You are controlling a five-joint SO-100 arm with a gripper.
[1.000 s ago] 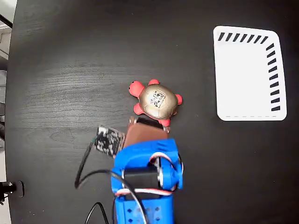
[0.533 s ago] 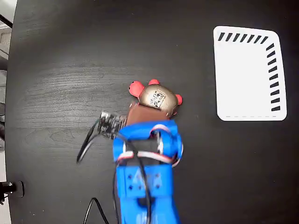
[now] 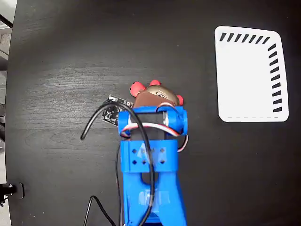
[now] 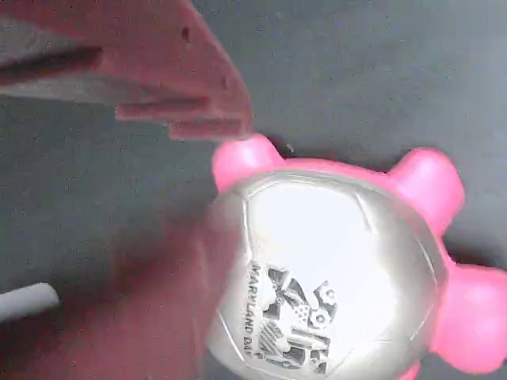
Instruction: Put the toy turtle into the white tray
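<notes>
The toy turtle (image 3: 155,93) sits on the black table (image 3: 56,56) beneath the gripper (image 4: 206,182), fingers spread apart

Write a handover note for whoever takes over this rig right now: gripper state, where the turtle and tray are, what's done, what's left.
Gripper: open, lowered around the toy turtle; one finger shows above the shell in the wrist view, another blurred one at lower left. Nothing gripped as far as the wrist view shows.
Toy turtle: on the black table near the middle in the fixed view, partly hidden under the blue arm, not lifted.
White tray: upper right in the fixed view, with nothing in it, well apart from the turtle.
Done: approach to the turtle.
Left: close on the shell, lift, carry right to the tray, release.
</notes>
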